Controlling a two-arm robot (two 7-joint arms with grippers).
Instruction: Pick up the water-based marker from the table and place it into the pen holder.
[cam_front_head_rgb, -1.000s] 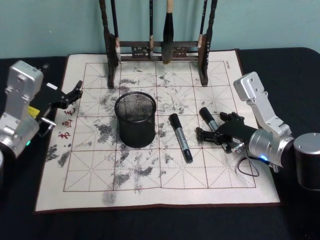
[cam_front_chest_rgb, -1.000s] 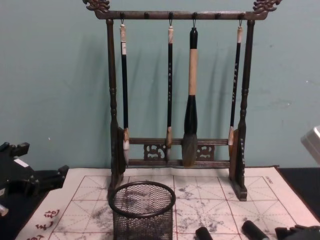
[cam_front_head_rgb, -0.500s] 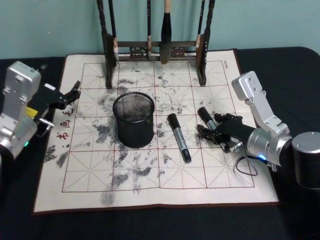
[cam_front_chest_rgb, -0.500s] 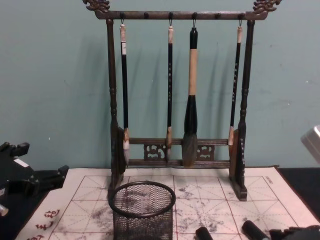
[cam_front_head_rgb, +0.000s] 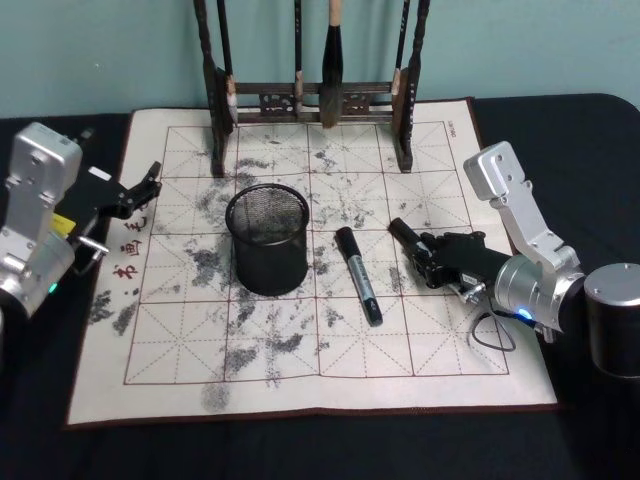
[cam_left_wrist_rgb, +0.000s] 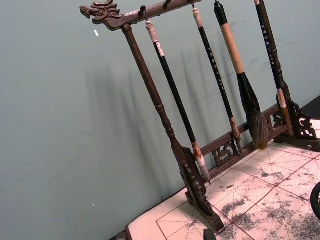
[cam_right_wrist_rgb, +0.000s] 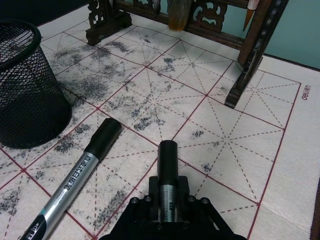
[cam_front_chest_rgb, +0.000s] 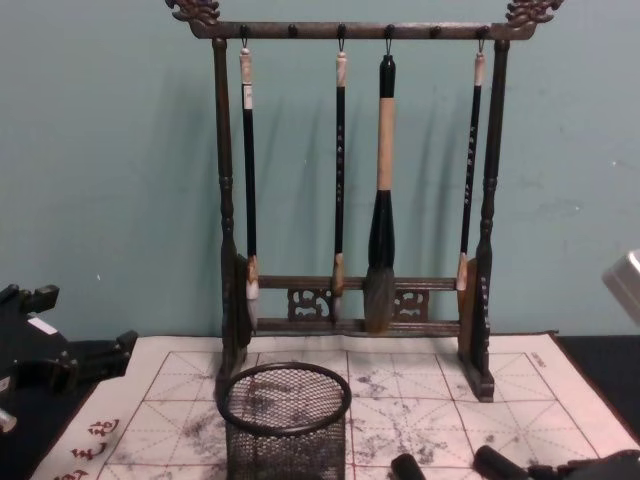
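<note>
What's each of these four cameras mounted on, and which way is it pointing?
Head view: high up, looking down at the mat; left gripper at left, right gripper at right, closed on a marker.
Chest view: lower, looking across the table at the brush rack and pen holder; left gripper at left edge.
Left wrist view: on the left arm, facing the brush rack and wall.
Right wrist view: on the right arm, looking past its gripper at the second marker.
Shared: head and right wrist views both show the pen holder.
</note>
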